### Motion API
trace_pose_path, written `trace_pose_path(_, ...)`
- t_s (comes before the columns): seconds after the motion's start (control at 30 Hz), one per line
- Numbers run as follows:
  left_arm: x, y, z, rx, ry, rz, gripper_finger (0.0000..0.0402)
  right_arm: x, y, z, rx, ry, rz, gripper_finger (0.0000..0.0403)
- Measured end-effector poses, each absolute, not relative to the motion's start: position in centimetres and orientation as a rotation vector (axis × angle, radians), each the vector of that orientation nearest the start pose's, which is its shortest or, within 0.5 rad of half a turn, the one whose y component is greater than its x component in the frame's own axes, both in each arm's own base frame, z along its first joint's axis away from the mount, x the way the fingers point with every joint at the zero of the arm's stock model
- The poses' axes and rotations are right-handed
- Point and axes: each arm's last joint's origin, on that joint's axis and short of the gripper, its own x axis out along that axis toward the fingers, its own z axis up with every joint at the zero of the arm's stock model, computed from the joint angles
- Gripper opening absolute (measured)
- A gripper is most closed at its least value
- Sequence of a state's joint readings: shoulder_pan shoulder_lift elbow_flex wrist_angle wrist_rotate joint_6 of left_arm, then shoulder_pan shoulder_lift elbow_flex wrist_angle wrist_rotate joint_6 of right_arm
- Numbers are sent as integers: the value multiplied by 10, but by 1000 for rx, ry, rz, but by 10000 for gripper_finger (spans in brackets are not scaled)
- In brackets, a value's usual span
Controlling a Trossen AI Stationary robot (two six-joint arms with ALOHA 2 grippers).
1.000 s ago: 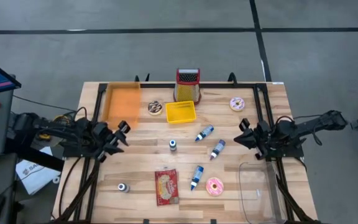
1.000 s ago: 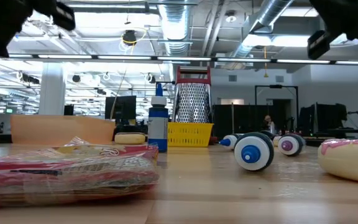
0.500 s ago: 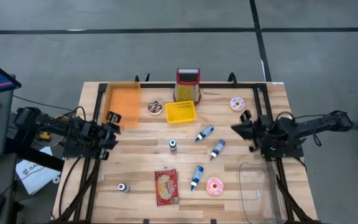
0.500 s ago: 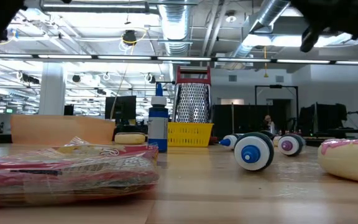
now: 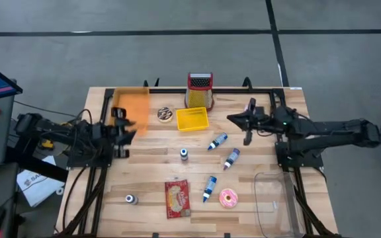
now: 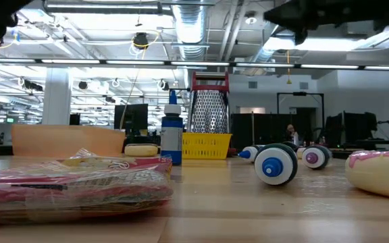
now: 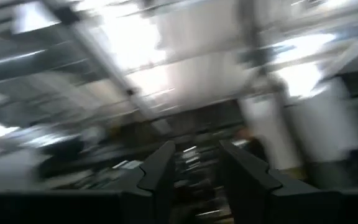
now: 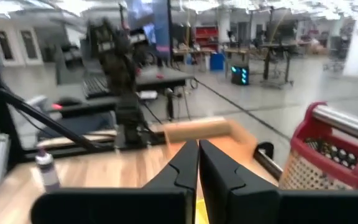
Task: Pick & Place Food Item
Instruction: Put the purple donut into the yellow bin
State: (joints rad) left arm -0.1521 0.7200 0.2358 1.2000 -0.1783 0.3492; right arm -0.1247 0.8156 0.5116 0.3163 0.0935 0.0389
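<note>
Right gripper (image 5: 238, 119) clenched empty, right of centre and of yellow basket (image 5: 192, 119); left gripper (image 5: 120, 112) parted, empty, left edge.

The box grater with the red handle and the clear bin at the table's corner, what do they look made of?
Red-handled box grater: perforated walls with a grey sheen, probably metal; handle looks plastic. Clear rectangular bin: see-through and glossy, likely plastic.
</note>
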Motion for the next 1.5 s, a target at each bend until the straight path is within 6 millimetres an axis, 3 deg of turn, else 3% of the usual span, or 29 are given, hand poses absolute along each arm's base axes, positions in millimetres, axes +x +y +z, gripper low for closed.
trace_pose_path(0.2, 143, -18, 290, 230, -574, 168, 117, 187, -34, 280, 49, 85, -287, 8)
trace_pose_path(0.37, 136, -22, 294, 288, -484, 213, 117, 174, -36, 276, 124, 161, -398, 8)
trace_pose_path(0.5, 125, -24, 293, 329, -411, 273, 117, 163, -30, 282, 148, 128, -364, 8)
trace_pose_path(0.83, 105, -29, 302, 371, -489, 239, 117, 137, -17, 302, 150, -14, -265, 8)
trace_pose_path(1.2, 107, -30, 300, 395, -473, 245, 117, 140, -16, 306, 150, -60, -256, 8)
trace_pose_path(1.5, 108, -30, 300, 397, -469, 246, 117, 150, -20, 298, 99, 4, -305, 8)
